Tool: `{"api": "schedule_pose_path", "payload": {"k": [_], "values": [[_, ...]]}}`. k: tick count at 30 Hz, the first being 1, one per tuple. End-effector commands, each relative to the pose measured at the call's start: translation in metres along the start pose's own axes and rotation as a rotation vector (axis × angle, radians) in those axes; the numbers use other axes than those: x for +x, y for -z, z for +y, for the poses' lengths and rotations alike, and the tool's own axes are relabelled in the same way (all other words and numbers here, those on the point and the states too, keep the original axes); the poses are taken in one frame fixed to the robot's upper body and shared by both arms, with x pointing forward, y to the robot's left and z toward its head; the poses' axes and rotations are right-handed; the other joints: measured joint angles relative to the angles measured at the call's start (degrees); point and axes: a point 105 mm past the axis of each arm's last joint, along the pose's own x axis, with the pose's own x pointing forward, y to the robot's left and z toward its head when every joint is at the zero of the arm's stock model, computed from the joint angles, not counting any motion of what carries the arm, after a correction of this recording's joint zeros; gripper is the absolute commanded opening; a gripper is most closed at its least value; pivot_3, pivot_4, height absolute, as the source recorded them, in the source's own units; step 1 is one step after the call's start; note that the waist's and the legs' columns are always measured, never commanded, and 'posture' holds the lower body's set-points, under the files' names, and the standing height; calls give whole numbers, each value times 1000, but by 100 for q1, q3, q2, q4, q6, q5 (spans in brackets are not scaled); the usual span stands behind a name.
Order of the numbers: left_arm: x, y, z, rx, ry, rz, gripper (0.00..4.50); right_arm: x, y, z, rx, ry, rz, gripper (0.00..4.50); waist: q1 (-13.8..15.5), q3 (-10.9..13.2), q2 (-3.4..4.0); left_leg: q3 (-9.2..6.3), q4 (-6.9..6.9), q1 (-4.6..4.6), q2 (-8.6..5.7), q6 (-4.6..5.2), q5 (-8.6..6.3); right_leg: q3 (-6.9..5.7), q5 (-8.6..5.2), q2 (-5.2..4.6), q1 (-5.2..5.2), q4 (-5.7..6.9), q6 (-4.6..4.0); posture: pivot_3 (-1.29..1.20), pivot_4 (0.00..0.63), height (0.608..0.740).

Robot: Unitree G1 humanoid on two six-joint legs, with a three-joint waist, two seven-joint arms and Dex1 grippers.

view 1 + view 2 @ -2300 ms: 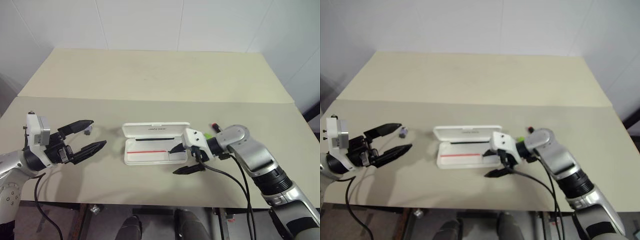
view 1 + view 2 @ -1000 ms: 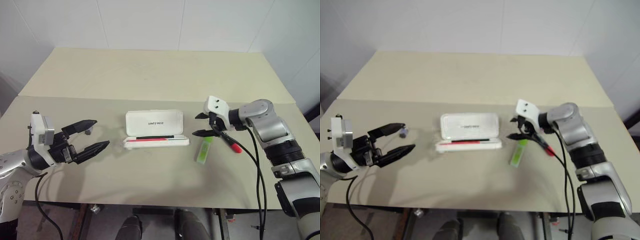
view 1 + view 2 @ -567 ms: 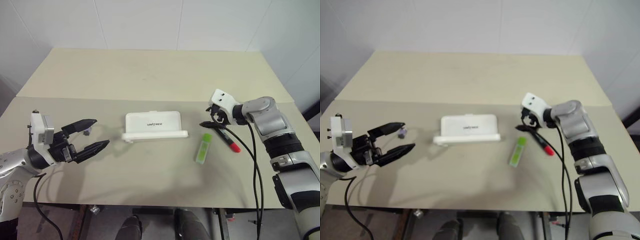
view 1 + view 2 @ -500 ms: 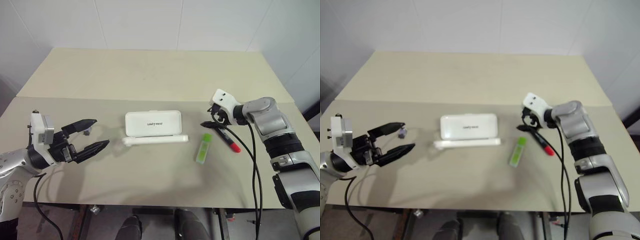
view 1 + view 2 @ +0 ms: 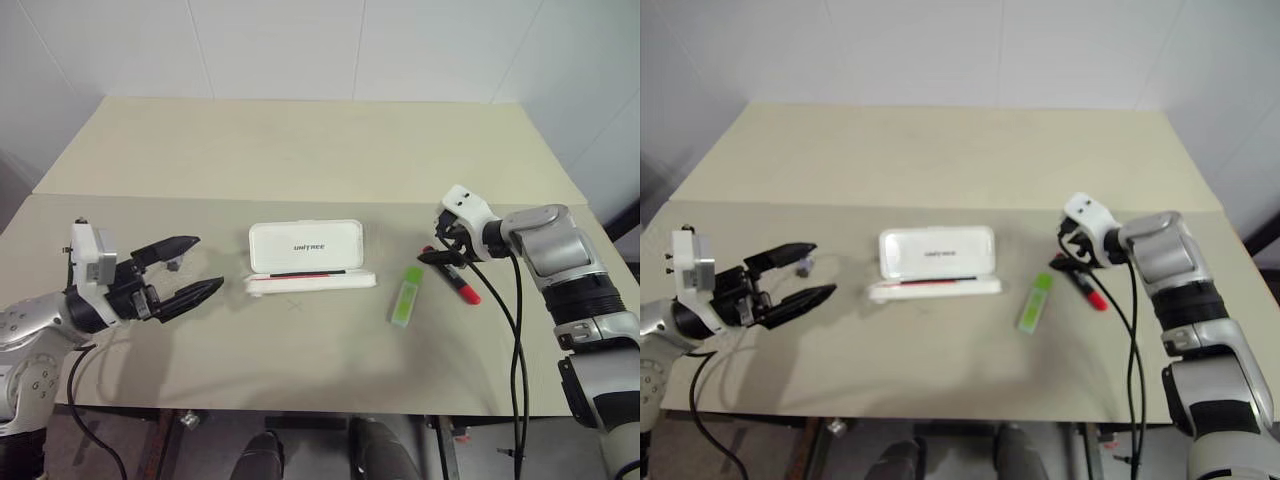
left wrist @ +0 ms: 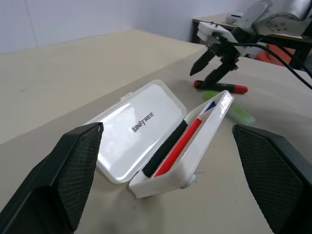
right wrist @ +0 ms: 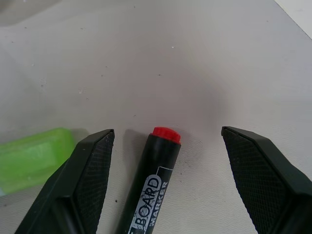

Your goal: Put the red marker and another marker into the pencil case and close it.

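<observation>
The white pencil case (image 5: 305, 245) lies open mid-table, its lettered lid flat and its tray (image 6: 195, 141) tilted up, showing a red and a black stripe inside. The red marker (image 5: 462, 289) lies on the table to the right of the case. The lime-green marker (image 5: 405, 297) lies between the two. My right gripper (image 5: 440, 255) hangs open, pointing down over the red marker's black end. In the right wrist view that marker (image 7: 153, 180) lies between the fingers, with the green marker (image 7: 29, 156) to one side. My left gripper (image 5: 205, 263) is open and empty, left of the case.
A small grey object (image 5: 176, 263) sits on the table beside the left gripper's far finger. The beige table (image 5: 300, 150) has a seam across its middle and walls behind. The right arm's black cable hangs over the table's near right edge.
My right gripper left the case's right end, moved right to the red marker and tipped downward. The case rocked, then settled with its lid flat. The left gripper kept still.
</observation>
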Motion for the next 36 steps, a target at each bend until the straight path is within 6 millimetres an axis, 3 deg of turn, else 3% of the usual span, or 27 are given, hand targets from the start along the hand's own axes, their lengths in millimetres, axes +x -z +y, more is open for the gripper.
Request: {"api": "schedule_pose_path", "payload": {"k": [1,3,5,13,17,22,29,36], "values": [[0,-5,2,30,-1,-12,4500,-4,0,-6,22,41,-5,4478,3,0,0,0,0,0,0,0,0,0,0,0,0,0,0,0,150,740],[0,-5,2,31,1,-14,4500,0,3,-6,50,44,11,4478,4,0,0,0,0,0,0,0,0,0,0,-1,0,-1,0,0,150,740],[1,-4,2,32,3,-14,4500,3,7,-7,73,54,35,4092,4,0,0,0,0,0,-1,0,0,0,0,-1,0,-1,0,0,150,740],[-2,-4,1,33,-5,-12,4500,5,15,-8,94,62,70,1441,22,-1,-1,0,11,3,-2,2,1,0,5,-2,10,-1,6,0,150,740],[-2,-4,1,33,-10,-12,4500,5,5,-11,58,73,26,1392,15,-1,-1,0,13,3,-3,4,4,0,11,-2,12,-3,5,0,150,740],[-1,-4,1,32,-8,-14,4500,5,-29,-7,-20,55,-121,1392,-16,0,-1,0,12,3,-2,4,8,2,16,0,10,-2,5,0,150,740],[1,-4,3,33,-1,-18,4500,-4,-91,20,-171,-23,-356,1392,-17,1,1,2,0,1,2,4,7,4,15,4,-2,2,3,0,150,740],[3,-4,4,36,-1,-23,4500,-8,-131,73,-271,-207,-495,1392,19,1,1,1,0,-3,2,2,5,3,15,1,-1,-2,4,0,150,740]]}}
